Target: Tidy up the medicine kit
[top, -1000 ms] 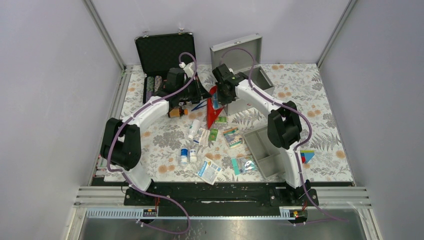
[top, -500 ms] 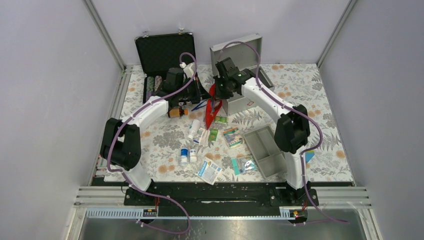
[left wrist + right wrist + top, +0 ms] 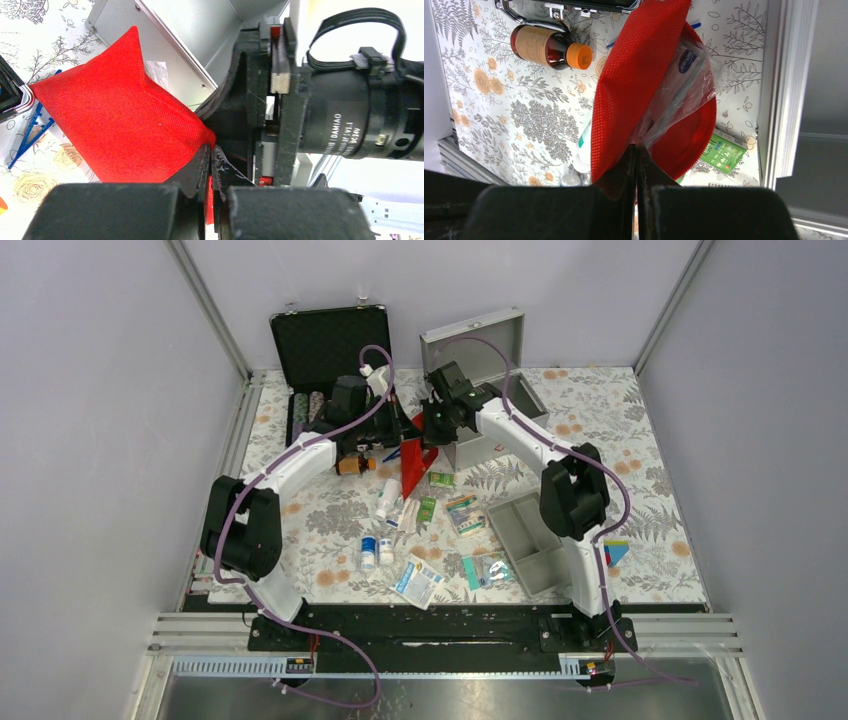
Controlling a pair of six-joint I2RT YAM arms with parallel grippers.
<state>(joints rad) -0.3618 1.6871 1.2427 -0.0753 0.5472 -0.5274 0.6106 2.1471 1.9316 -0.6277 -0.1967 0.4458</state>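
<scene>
The medicine kit (image 3: pixel 497 400) is a grey metal box, open at the back middle with its lid up; its side also shows in the left wrist view (image 3: pixel 195 35). Its grey divided tray (image 3: pixel 531 541) lies at the front right. A red pouch (image 3: pixel 413 466) hangs from my left gripper, just left of the box. My left gripper (image 3: pixel 210 150) is shut on one edge of the pouch (image 3: pixel 120 115). My right gripper (image 3: pixel 636 147) is shut on a clear plastic packet inside the pouch (image 3: pixel 639 75), which gapes open.
A black case of poker chips (image 3: pixel 325 370) stands open at the back left. A brown bottle with an orange cap (image 3: pixel 549 47) lies by the left gripper. White bottles (image 3: pixel 386 498), green packets (image 3: pixel 724 150) and sachets (image 3: pixel 420 580) are scattered in the middle.
My right gripper swung back toward the box, then came forward and left again. The red pouch hanging from the left gripper has shifted a little to the left. The left arm has barely moved.
</scene>
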